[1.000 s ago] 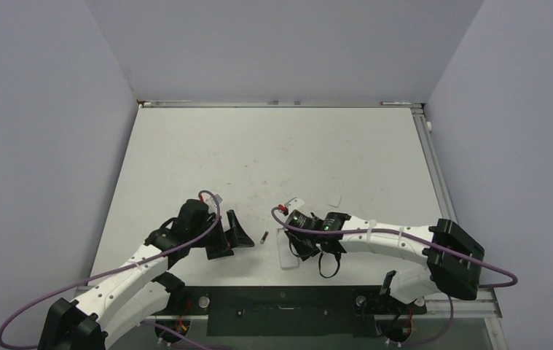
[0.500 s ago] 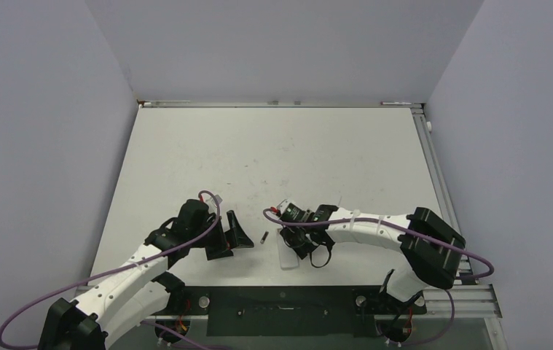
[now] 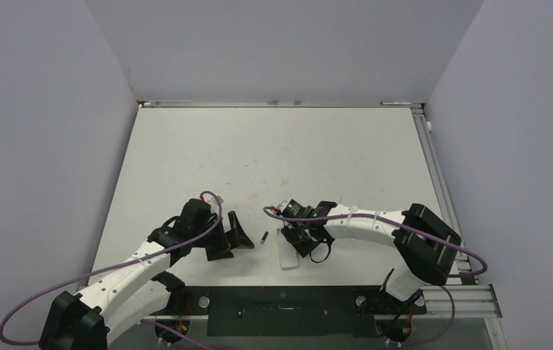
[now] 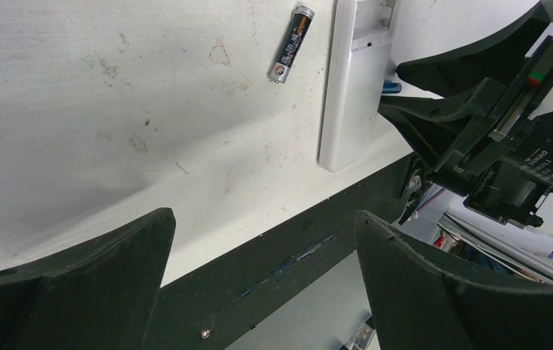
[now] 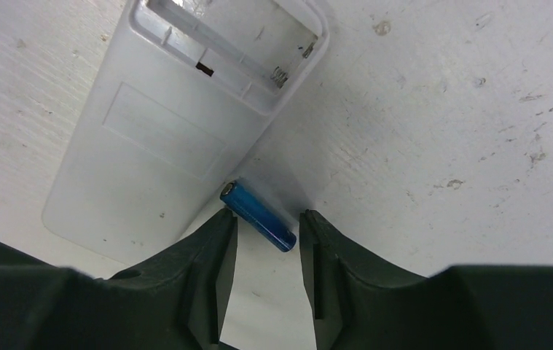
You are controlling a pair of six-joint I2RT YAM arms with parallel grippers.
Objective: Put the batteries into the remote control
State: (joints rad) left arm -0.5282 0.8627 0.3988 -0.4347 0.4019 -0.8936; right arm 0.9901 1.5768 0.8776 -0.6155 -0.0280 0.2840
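Observation:
The white remote control [image 5: 164,138] lies back up near the table's front edge, its battery bay [image 5: 237,36] uncovered and holding nothing. A blue battery [image 5: 259,216] lies slantwise on the table against the remote's long side. My right gripper [image 5: 267,219] stands low over it, open, one fingertip at each end of the battery with slim gaps showing. The dark battery [image 4: 291,44] with a metallic tip lies on the other side of the remote [image 4: 350,95], between it and my left gripper [image 4: 262,215]. That gripper is wide open and holds nothing, hovering near the front edge.
The black strip along the table's near edge [image 4: 295,255] runs just below the remote. In the top view the remote [image 3: 286,254], dark battery [image 3: 264,237] and both grippers crowd together at the front centre. Grey walls enclose the table on three sides.
My right wrist has moved down toward the table and its jaws have narrowed around the blue battery. The left arm and the dark battery have not moved.

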